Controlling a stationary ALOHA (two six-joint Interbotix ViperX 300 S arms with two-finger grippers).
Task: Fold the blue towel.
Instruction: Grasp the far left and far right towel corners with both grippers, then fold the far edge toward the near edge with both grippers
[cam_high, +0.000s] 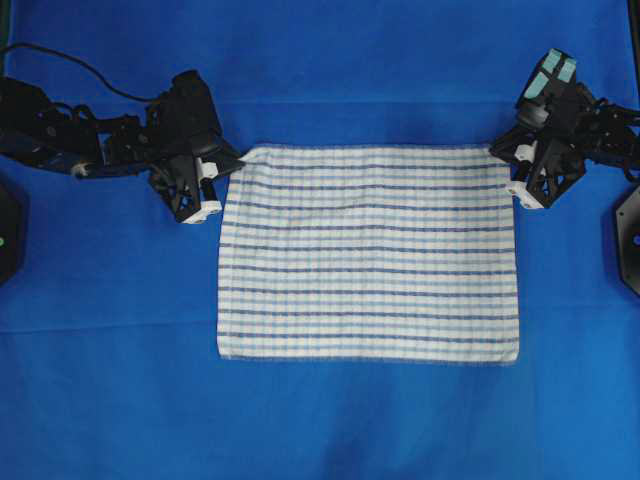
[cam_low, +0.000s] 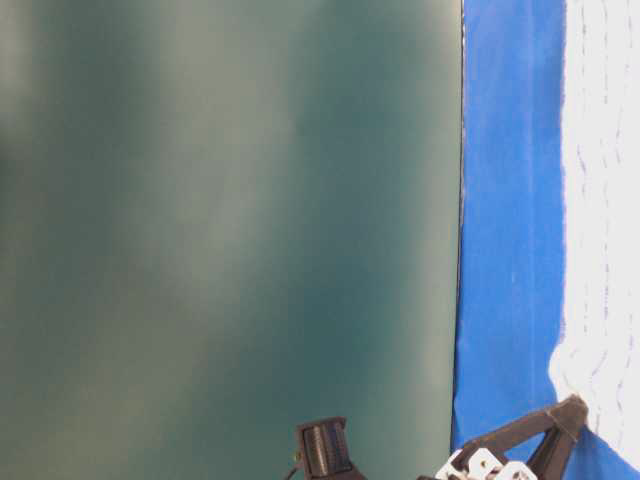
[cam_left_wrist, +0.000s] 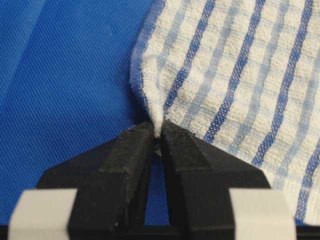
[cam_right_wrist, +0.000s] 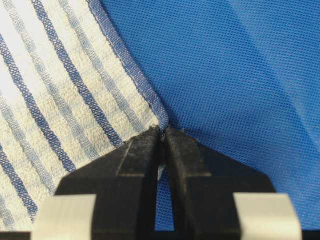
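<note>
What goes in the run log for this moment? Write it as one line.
stage: corners gripped | left gripper: shut on blue towel | right gripper: shut on blue towel | towel: flat, unfolded

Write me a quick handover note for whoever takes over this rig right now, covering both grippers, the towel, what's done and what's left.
Left gripper: shut on the far left corner of the blue towel, cloth pinched between its fingertips.
Right gripper: shut on the far right corner, same pinch.
Towel: lies spread flat and unfolded on the blue table covering, stripes running left to right; only the two gripped corners are puckered.
Done: both far corners grasped.
Left: the whole fold. Probably lift both corners together, carry them over to the near edge, lay them down and release. Watch that neither corner slips, since each grip holds only a small bit of cloth.
</note>
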